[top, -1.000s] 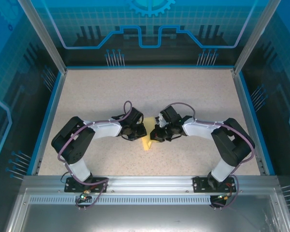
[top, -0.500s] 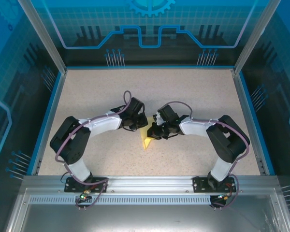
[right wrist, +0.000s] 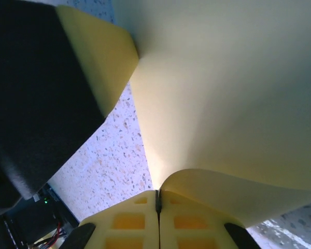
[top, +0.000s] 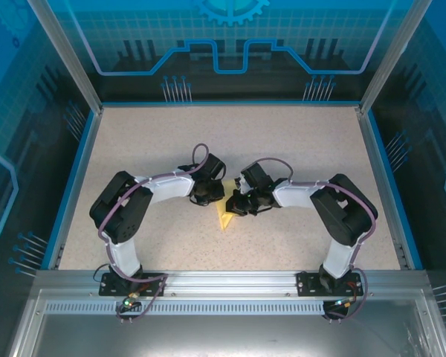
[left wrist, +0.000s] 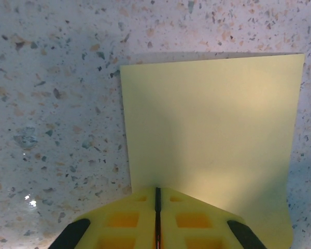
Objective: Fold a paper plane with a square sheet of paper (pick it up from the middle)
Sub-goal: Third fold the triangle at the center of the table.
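left gripper (left wrist: pixel 157 193) is finishing its swing in from its own side and staying shut over the last second; jaws are now sitting together, clamping the near edge of the square sheet of paper (left wrist: pixel 212 129), which is spreading away from the fingertips just above the speckled table (left wrist: pixel 52 104). right gripper (right wrist: pixel 157 196) is staying pinched tight on another part of the same sheet, paper curling out of its jaw line. from above, both wrists are meeting mid-table, a yellow corner poking toward the bases. looking like a two-handed hold being set up for the next crease; it's still reading as a sheet, not a plane
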Robot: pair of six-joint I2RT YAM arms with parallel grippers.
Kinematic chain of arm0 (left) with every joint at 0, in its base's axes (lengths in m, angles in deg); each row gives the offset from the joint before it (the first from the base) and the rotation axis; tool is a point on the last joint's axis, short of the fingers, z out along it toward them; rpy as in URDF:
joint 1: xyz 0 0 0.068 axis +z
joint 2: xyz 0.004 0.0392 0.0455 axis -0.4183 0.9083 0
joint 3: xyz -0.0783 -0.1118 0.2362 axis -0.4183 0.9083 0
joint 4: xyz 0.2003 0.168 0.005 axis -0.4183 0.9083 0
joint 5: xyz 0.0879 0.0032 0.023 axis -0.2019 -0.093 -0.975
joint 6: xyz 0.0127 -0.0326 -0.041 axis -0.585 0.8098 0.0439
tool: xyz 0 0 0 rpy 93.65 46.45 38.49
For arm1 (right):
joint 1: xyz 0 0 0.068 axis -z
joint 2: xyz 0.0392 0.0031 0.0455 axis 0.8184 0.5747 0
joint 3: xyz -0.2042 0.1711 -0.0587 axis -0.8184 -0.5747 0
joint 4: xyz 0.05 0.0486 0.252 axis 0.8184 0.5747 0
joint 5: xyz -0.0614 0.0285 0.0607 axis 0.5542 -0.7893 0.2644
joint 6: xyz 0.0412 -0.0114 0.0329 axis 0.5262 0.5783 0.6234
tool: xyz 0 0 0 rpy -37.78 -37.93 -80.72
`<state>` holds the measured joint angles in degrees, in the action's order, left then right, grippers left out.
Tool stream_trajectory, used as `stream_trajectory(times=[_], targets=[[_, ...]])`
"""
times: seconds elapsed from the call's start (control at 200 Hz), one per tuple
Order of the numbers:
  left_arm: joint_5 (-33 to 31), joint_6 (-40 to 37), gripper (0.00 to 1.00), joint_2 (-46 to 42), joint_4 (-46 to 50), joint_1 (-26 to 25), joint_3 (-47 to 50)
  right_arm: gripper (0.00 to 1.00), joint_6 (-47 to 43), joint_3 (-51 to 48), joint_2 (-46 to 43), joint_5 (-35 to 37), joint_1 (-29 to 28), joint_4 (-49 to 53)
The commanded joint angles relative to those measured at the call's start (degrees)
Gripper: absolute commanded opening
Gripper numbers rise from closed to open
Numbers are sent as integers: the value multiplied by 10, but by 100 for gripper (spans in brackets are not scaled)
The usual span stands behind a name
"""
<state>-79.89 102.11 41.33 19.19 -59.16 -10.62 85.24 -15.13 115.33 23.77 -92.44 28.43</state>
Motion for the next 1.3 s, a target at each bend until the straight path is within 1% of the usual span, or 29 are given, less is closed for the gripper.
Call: stream_trajectory(times=[0.0, 0.21, 0.665, 1.295], targets=[[-9, -6, 9, 11, 14, 1, 1, 6, 3, 17, 17, 10, -7, 0], [-7, -6, 9, 14, 12, 1, 6, 6, 4, 22, 22, 10, -7, -17], [-1, -4, 9, 14, 8, 1, 10, 6, -23, 36, 47, 6, -6, 5], [2, -4, 8, 14, 2, 0, 16, 6, -32, 46, 58, 3, -5, 7]])
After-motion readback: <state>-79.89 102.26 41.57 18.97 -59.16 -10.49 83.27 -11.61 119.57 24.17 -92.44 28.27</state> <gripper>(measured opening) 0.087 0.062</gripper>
